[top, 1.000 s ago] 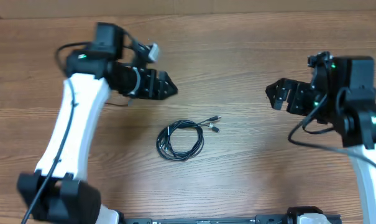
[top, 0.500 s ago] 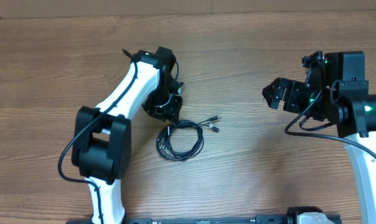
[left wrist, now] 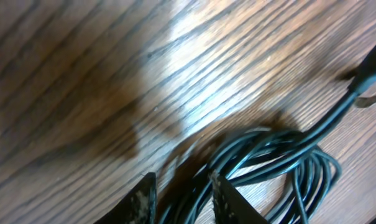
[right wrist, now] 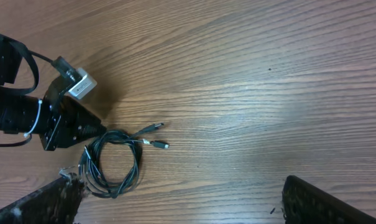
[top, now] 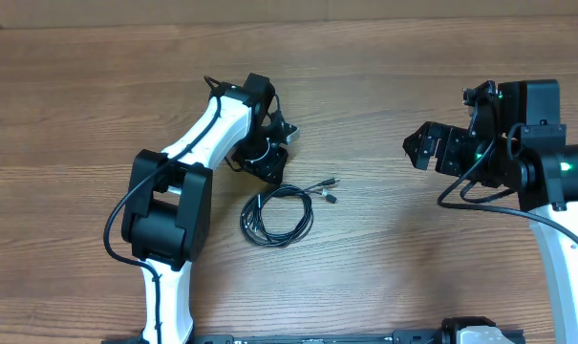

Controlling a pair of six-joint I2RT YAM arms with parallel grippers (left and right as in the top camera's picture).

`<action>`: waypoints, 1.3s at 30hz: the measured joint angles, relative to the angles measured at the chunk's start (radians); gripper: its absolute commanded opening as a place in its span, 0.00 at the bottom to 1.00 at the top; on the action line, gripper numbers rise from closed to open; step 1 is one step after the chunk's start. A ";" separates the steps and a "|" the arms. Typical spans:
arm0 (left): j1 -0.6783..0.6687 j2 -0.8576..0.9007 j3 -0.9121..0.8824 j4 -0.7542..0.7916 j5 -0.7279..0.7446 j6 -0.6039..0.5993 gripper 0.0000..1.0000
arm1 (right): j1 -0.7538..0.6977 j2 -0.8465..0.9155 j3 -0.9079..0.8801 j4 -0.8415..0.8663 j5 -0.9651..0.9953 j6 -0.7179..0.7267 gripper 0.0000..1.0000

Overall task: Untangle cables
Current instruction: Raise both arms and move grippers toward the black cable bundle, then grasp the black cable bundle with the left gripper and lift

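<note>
Your left gripper (top: 268, 170) sits right at the upper-left edge of the cables (top: 279, 214), nose down toward them. From its wrist camera you can see the two fingers (left wrist: 143, 200) parted by a modest gap, and dark strands from the bundle run into that gap. The fingers have not closed on the strands, so count this gripper as open and holding nothing.

The cables lie in one loose coil of several turns, flat on the wooden table (top: 384, 76). Two plug tips (top: 332, 181) stick out from the coil's upper-right side, lying close together and pointing right.

Your right gripper (top: 424, 148) is well off to the right of the coil and a little farther up the table, facing back toward it. Its jaws are spread wide with nothing between them, and from its wrist camera you get the whole coil in view.
</note>
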 measured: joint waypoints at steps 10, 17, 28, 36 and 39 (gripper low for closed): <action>-0.021 0.000 -0.073 0.065 0.052 0.000 0.29 | 0.000 0.000 0.000 -0.022 0.000 0.001 1.00; -0.021 -0.005 -0.103 0.118 0.064 0.011 0.04 | 0.000 0.000 0.000 -0.023 0.000 0.000 1.00; 0.030 -0.047 0.260 -0.180 -0.057 -0.169 0.04 | 0.000 0.001 0.000 0.114 -0.170 0.075 0.94; 0.031 -0.270 0.394 -0.202 0.106 -0.322 0.04 | 0.004 0.077 0.000 0.223 -0.323 0.191 0.84; 0.031 -0.266 0.394 -0.204 0.163 -0.423 0.04 | 0.051 0.156 0.000 0.289 -0.394 0.206 0.74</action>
